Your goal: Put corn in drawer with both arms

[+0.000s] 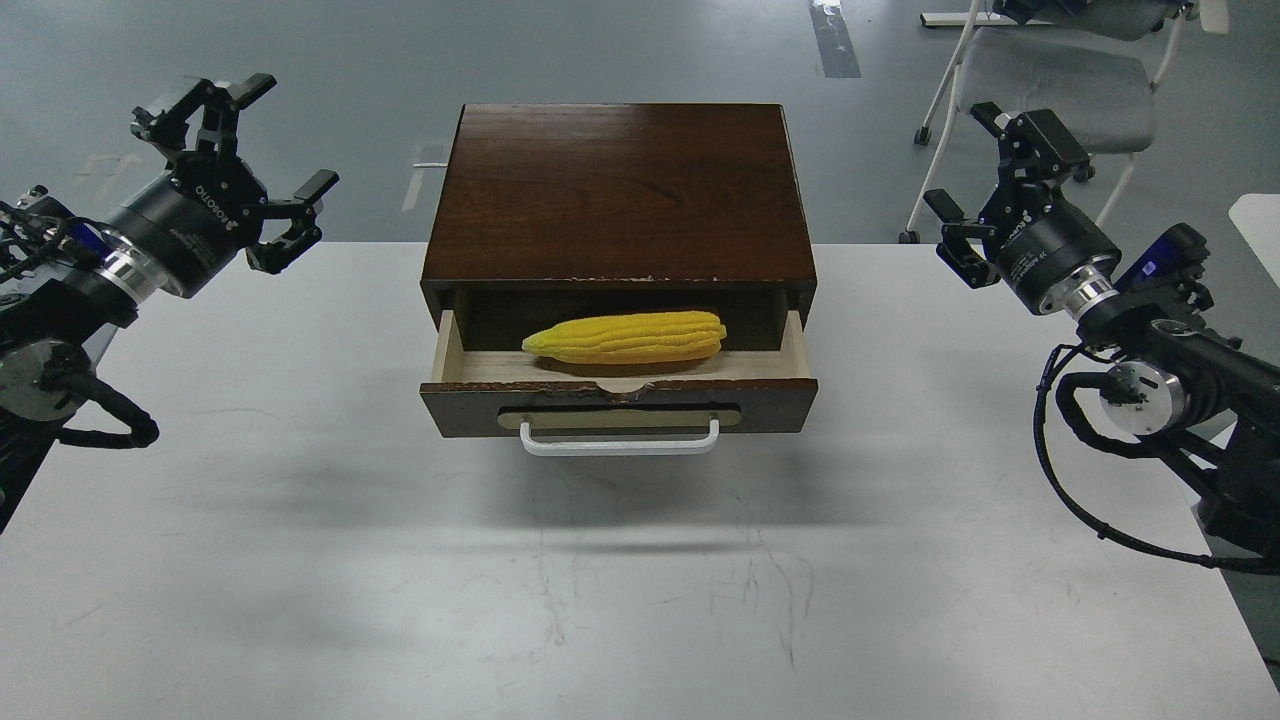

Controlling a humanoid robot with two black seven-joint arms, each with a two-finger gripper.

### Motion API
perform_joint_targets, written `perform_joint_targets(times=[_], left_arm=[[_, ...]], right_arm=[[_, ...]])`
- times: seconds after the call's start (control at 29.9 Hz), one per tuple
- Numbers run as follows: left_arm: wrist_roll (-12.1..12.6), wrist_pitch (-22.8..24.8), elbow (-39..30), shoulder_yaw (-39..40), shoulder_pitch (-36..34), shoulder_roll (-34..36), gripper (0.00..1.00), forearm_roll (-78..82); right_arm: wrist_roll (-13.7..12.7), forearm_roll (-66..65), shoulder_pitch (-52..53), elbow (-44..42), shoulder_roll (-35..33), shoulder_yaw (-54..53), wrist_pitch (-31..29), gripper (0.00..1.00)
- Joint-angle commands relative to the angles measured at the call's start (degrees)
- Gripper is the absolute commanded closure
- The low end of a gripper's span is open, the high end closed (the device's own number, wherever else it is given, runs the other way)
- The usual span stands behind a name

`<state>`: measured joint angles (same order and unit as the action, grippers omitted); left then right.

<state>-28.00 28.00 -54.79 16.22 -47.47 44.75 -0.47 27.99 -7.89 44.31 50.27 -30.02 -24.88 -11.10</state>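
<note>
Tabletop [300, 560] fills the near part of my head view, white and scuffed with fine scratches, a soft shadow lying across it in front of the box. Just beyond that shadow I see the drawer [618, 400] pulled partway out of the dark brown wooden box [618, 190], its front carrying a brass plate [630, 419] and a white bar handle [619, 442]. Inside, on the pale wood floor, the corn [628, 337] lies on its side across the drawer's width, pointed end toward my left, blunt end toward my right, all of it clear of the box's top edge.

At about the same depth, my two arms hang out wide, well apart from the box on either side. My left gripper [235, 165] is raised over the table's left edge, fingers spread wide and nothing between them. My right gripper [985, 190] sits raised near the table's far edge, fingers likewise splayed apart and empty. Neither touches the drawer, the handle or the corn.

Farther back lies grey floor, with a white-framed chair [1060, 90] at the upper right behind my right arm.
</note>
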Motion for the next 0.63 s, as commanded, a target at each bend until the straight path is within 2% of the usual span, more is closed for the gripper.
perform_joint_targets(times=[0.0, 0.23, 0.6], left_arm=[[0.0, 0.0, 0.9, 0.1, 1.0, -1.4, 0.02, 0.5], [0.0, 0.0, 1.1, 1.1, 2.4, -1.6, 0.02, 0.7], [0.0, 0.0, 1.1, 3.3, 4.0, -2.4, 0.02, 2.1]], right_arm=[[0.0, 2.8, -2.6, -1.4, 2.9, -2.3, 0.1, 0.0], [0.0, 3.2, -3.3, -3.5, 6.6, -3.9, 0.2, 0.0], [0.0, 3.1, -3.4, -3.3, 8.0, -2.9, 0.0, 0.0]])
